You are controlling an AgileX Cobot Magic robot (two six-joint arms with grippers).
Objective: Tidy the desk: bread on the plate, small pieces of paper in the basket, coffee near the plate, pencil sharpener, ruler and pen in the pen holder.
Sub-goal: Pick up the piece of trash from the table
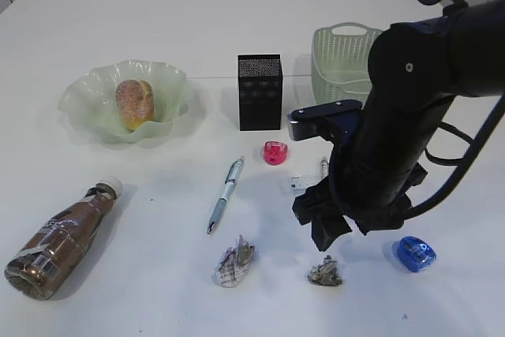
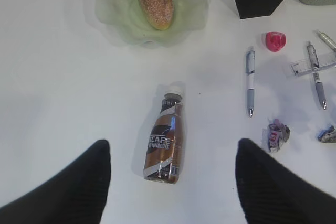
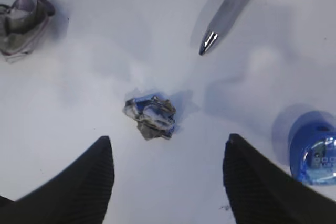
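Here the bread (image 1: 135, 103) already lies in the plate (image 1: 83, 99) at the table's (image 1: 158, 21) left rear, while the coffee (image 1: 60, 237) lies on its side well in front of it, cap toward the plate. The pen holder (image 1: 259, 92) stands upright near the middle, with the basket (image 1: 339, 54) behind and to its right. A pink pencil sharpener (image 1: 274, 152) sits just in front of the pen holder, and a blue pen (image 1: 226, 193) lies diagonally to its left front. The ruler (image 2: 313, 65) lies under a second pen (image 2: 316, 75), partly hidden by the right arm in the exterior view. 2 crumpled paper pieces rest near the front: a larger one (image 1: 233, 263) and a smaller one (image 1: 325, 271). A blue pencil sharpener (image 1: 415, 253) sits to the right.

The right gripper (image 3: 168, 182) hangs wide open above the smaller paper piece, holding nothing. The left gripper (image 2: 173, 182) is also wide open and empty, held high and back, facing toward the coffee, its fingers (image 2: 79, 182) on either side of the bottle in the wrist view.
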